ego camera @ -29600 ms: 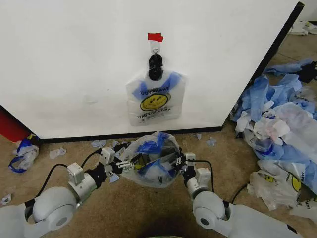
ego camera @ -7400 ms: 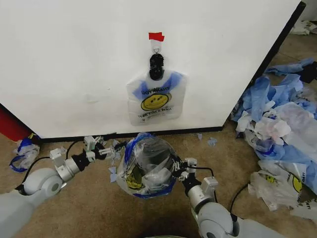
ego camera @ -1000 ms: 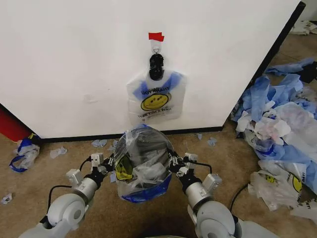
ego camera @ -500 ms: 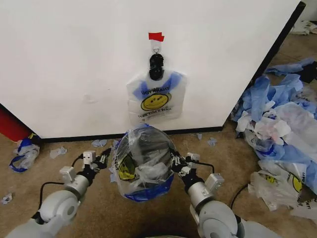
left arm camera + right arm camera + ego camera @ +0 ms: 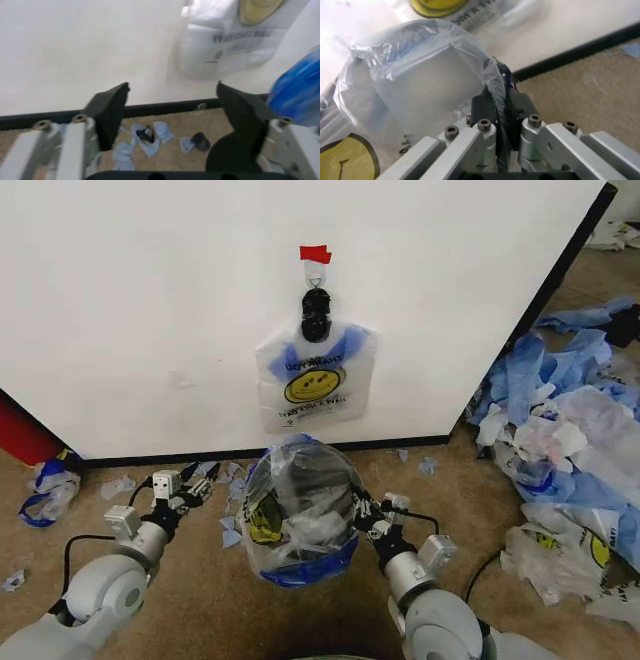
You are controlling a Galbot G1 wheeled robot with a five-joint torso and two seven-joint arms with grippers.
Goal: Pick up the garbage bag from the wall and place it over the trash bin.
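Plastic garbage bag (image 5: 300,510) over bin | right pincer (image 5: 499,103) clamps edge | left pincer (image 5: 196,485) apart

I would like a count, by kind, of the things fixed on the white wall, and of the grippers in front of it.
Red tape: 1
Black clip: 1
Smiley bag: 1
Grippers: 2 (left gripper open, right gripper shut on a second bag)
Total: 5

A thin, see-through garbage bag (image 5: 300,505) with a yellow smiley print and blue edging lay stretched over the black mesh trash bin (image 5: 300,480), which stood on the carpet just before the white wall (image 5: 150,310). The bag's plastic was wrinkled, its blue edge sagging at the near side.
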